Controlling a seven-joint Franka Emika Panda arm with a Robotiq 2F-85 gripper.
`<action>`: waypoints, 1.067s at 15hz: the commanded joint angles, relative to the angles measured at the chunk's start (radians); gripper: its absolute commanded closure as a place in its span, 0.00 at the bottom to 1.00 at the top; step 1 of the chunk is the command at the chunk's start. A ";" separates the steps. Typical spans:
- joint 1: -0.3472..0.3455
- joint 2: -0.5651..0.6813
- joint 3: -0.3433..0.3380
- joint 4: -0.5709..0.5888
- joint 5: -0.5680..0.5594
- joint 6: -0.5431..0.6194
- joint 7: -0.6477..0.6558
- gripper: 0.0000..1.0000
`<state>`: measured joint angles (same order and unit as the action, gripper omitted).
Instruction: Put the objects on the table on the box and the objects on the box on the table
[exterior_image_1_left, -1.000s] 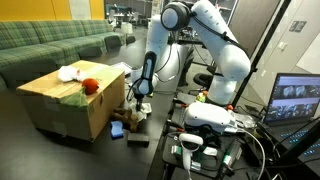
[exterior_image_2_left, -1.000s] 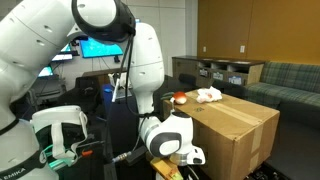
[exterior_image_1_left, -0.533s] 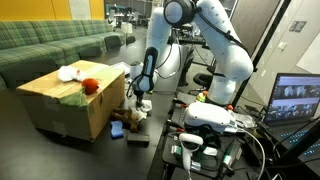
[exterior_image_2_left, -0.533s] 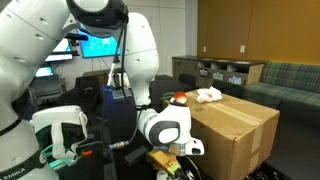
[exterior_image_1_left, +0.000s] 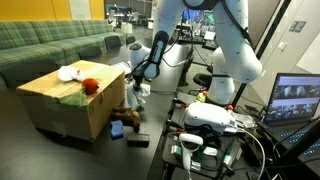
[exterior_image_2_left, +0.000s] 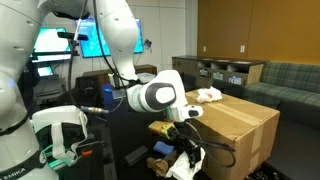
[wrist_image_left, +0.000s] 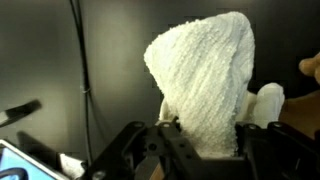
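My claw (wrist_image_left: 203, 135) is closed narrow on a white terry-cloth towel (wrist_image_left: 205, 80). In the wrist view the cloth stands bunched up between my two dark fingers (wrist_image_left: 135, 148), its rounded top filling the middle of the picture, with the dark matte table (wrist_image_left: 60, 70) behind it.

In both exterior views the claw (exterior_image_1_left: 139, 84) hangs in the air beside the near corner of the large tan cardboard box (exterior_image_1_left: 60, 108), well below the height of the box top. The towel (exterior_image_1_left: 134, 98) droops from it, clear of the table (exterior_image_1_left: 45, 155). From the opposite side the towel (exterior_image_2_left: 190, 160) hangs below my claw (exterior_image_2_left: 184, 120) in front of the box (exterior_image_2_left: 240, 128); dark cables cross it there, so I think it hangs free, but I cannot be sure.

On the flat top of the box lie a crumpled white cloth (exterior_image_1_left: 68, 72) at the far end, a small red round object (exterior_image_1_left: 90, 85) nearer my arm, and a flat green piece (exterior_image_1_left: 72, 97) at the front edge. The white cloth (exterior_image_2_left: 208, 94) shows on the box top from the opposite side too.

Down on the table, just beside the box's corner and below my claw, sit a small blue item (exterior_image_1_left: 117, 128), a brown item (exterior_image_1_left: 130, 118) and a dark block (exterior_image_1_left: 138, 140), all too small to name more closely.
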<state>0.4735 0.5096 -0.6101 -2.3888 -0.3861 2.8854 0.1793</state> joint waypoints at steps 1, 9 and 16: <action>0.197 -0.155 -0.187 -0.005 -0.153 -0.124 0.239 0.95; 0.038 -0.393 0.059 0.199 -0.202 -0.482 0.572 0.95; -0.260 -0.353 0.420 0.353 -0.117 -0.505 0.699 0.95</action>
<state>0.2945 0.1095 -0.2876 -2.1067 -0.5324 2.3866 0.8229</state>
